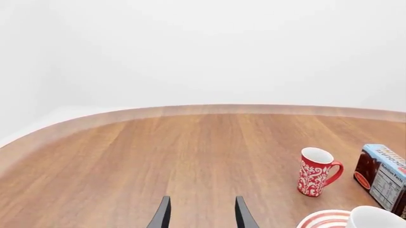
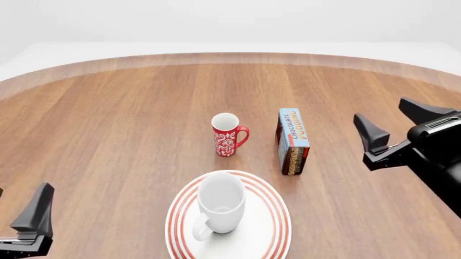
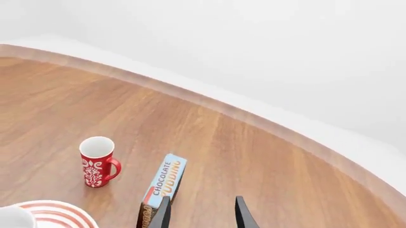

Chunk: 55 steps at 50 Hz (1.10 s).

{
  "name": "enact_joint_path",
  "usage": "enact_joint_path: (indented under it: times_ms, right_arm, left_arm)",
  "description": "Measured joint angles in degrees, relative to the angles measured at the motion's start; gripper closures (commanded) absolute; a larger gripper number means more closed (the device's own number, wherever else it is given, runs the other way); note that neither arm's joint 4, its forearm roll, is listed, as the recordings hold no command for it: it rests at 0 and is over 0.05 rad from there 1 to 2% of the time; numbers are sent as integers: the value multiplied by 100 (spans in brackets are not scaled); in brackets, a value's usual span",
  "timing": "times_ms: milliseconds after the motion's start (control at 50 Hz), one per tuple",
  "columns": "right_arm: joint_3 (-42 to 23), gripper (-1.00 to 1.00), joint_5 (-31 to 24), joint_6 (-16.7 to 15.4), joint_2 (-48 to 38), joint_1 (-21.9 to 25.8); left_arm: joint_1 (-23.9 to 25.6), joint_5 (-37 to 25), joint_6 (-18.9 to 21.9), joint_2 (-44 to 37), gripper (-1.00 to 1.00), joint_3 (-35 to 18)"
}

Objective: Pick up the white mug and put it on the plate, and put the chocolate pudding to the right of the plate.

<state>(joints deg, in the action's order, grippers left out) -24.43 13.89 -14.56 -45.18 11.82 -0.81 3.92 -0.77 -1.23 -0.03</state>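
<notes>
Resting upright on the plate point(image 2: 277, 218), the white mug point(image 2: 219, 202) is already in place, handle toward me. The chocolate pudding point(image 2: 293, 141) stands on the table point(image 2: 108, 124) beyond the plate's right edge, just right of the red mug point(image 2: 228, 135). My right hand point(image 2: 394, 125) and left hand point(image 1: 201, 213) hang released, grasping nothing.

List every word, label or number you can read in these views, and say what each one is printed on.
"CHOCOLATE PUDDING" – on the light-blue face of the chocolate pudding carton.
"Nutrition Facts" panel – on the carton's side in the left wrist view; heading barely legible, lines below too small to read.
red mug – white ornamental pattern only, no text.
white mug and plate – no text.
</notes>
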Motion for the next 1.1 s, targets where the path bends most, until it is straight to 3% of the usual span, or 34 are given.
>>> enact_joint_path:
  times_ms: [380, 1100]
  right_arm:
    - [-324, -100, -33, 3, -475, 43]
    - [-1145, -100, -274, 345, -1571, 173]
  left_arm:
    - [-19, -51, -51, 60, -100, 0]
    - [-41, -24, -130, 46, -100, 0]
